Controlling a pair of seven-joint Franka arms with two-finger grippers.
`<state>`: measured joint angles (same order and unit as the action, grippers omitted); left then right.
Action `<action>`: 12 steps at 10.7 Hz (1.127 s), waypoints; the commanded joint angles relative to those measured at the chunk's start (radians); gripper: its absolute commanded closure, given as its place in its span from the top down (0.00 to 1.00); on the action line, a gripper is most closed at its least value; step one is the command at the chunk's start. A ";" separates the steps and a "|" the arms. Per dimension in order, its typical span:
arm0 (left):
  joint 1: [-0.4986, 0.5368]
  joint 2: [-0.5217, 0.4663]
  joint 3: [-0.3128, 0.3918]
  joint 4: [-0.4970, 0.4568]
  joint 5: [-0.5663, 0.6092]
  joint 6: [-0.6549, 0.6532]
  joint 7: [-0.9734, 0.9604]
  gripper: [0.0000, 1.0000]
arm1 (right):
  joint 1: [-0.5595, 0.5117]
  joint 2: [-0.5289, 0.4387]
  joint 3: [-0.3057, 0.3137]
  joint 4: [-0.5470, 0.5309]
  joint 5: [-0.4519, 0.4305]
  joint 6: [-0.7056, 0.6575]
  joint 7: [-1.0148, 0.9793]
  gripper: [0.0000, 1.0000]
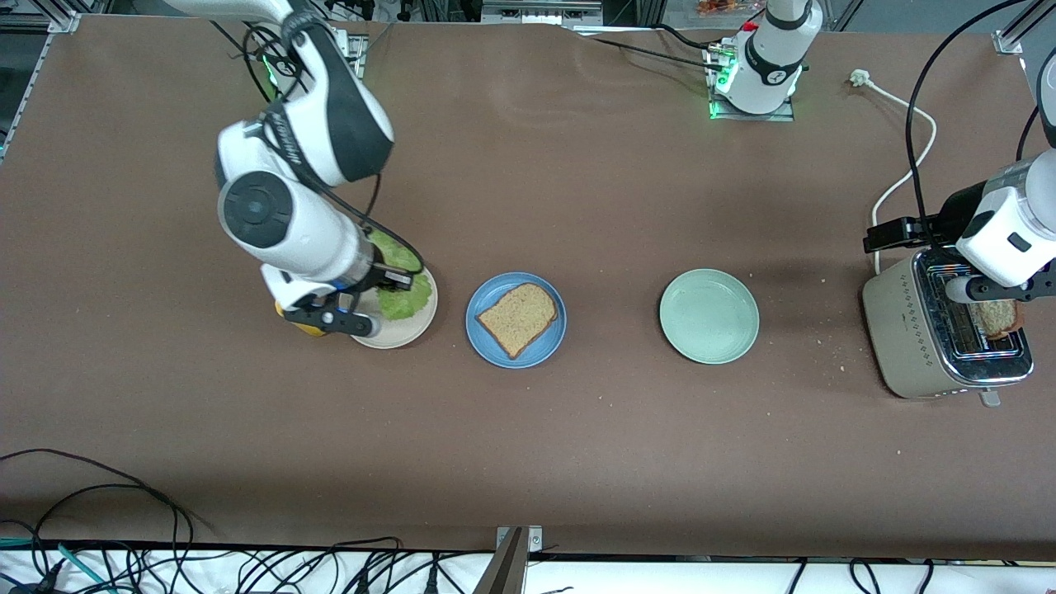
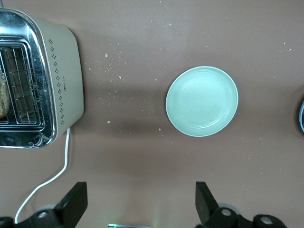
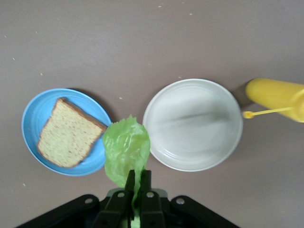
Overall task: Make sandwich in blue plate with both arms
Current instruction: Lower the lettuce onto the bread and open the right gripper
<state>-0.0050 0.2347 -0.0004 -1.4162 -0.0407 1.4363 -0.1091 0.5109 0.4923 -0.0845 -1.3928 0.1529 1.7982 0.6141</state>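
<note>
The lettuce (image 3: 126,149), limp and light, is pinched at its edge by the right gripper (image 3: 137,183) over the beige plate (image 3: 193,124), left of the blue plate (image 1: 516,320) at frame centre. The left gripper (image 2: 140,199) hangs open over the toaster (image 1: 932,342).

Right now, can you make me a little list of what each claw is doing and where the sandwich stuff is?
Right claw: shut on the lettuce leaf, lifted over the beige plate
Left claw: open, holding nothing, up over the toaster
Blue plate: one bread slice lies on it
Second slice: sticking out of a toaster slot
Pale green plate: nothing on it, between the blue plate and the toaster
Yellow bottle: beside the beige plate
Sandwich so far: only the bottom slice is placed
</note>
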 commanded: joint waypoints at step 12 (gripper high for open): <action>-0.004 -0.002 -0.001 -0.001 0.015 0.004 0.009 1.00 | 0.215 0.494 -0.044 0.457 0.016 0.150 0.598 0.00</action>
<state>-0.0065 0.2355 -0.0008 -1.4166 -0.0407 1.4363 -0.1091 0.7240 0.9184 -0.1224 -0.9803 0.1601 1.9235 1.2019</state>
